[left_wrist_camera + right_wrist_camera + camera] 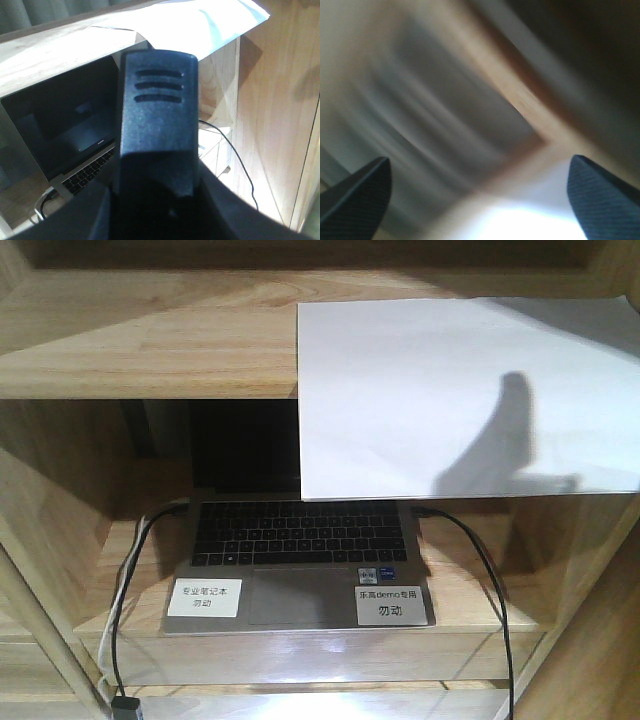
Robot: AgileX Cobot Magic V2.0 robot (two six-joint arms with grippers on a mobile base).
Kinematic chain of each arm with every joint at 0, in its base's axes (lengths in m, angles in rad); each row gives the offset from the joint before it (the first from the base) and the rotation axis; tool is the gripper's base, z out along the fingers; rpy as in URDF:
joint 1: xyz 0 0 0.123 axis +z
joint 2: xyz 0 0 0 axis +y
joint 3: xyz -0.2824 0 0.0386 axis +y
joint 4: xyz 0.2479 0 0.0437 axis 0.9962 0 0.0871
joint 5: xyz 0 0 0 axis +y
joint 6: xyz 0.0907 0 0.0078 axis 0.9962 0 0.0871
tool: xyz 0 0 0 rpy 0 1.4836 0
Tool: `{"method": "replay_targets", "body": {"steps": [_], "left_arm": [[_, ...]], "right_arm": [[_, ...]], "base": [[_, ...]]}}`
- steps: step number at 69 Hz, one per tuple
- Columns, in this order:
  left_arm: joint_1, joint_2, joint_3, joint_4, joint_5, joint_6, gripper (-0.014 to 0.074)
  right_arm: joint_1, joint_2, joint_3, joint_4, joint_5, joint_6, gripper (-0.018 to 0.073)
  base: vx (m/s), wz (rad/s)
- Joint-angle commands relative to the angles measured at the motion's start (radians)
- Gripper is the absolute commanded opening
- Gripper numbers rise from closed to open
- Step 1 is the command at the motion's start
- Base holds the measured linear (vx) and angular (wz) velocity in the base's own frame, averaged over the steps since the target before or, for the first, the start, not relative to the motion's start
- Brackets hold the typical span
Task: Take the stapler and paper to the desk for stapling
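The paper point(460, 390) is a white sheet lying on the upper board of a light wooden shelf unit point(150, 340), its front part hanging over the edge. It also shows in the left wrist view point(220, 25). My left gripper point(157, 205) is shut on the stapler point(157, 125), a black body with three grooves that stands up between the dark jaws and fills the middle of that view. My right gripper point(480, 200) is open wide and empty; its view is blurred by motion. Neither gripper shows in the front view, and the desk is out of view.
An open laptop point(300, 560) sits in the lower shelf bay, also in the left wrist view point(60, 125), with two white labels point(204, 597) on its palm rest. Black cables point(490, 580) run down both sides. A finger-shaped shadow point(510, 440) falls on the paper.
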Motion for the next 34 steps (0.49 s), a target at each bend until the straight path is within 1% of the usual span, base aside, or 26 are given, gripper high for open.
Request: {"method": "replay_targets", "body": {"steps": [1,6,13,20,26,34], "left_arm": [[-0.005,0.016,-0.026,-0.027,-0.111,0.000,-0.0006],[-0.005,0.016,-0.026,-0.027,-0.111,0.000,-0.0006],[-0.005,0.016,-0.026,-0.027,-0.111,0.000,-0.0006],[-0.005,0.016,-0.026,-0.027,-0.111,0.000,-0.0006],[-0.005,0.016,-0.026,-0.027,-0.111,0.000,-0.0006],[-0.005,0.016,-0.026,-0.027,-0.111,0.000,-0.0006]], "right_arm": [[-0.005,0.012,-0.028,-0.086,-0.100,0.366,0.0622],[-0.005,0.012,-0.028,-0.165,-0.126,0.513,0.0600],[-0.005,0.012,-0.023,-0.239,-0.193,0.615,0.0582],[-0.004,0.002,0.023,-0.266,-0.324,0.663,0.0582],[-0.004,-0.020,0.112,-0.267,-0.437,0.697,0.0582],[-0.004,-0.075,0.227,-0.268,-0.492,0.737,0.0582]], "base": [[0.00,0.00],[0.00,0.00],[0.00,0.00],[0.00,0.00],[0.00,0.00],[0.00,0.00]]}}
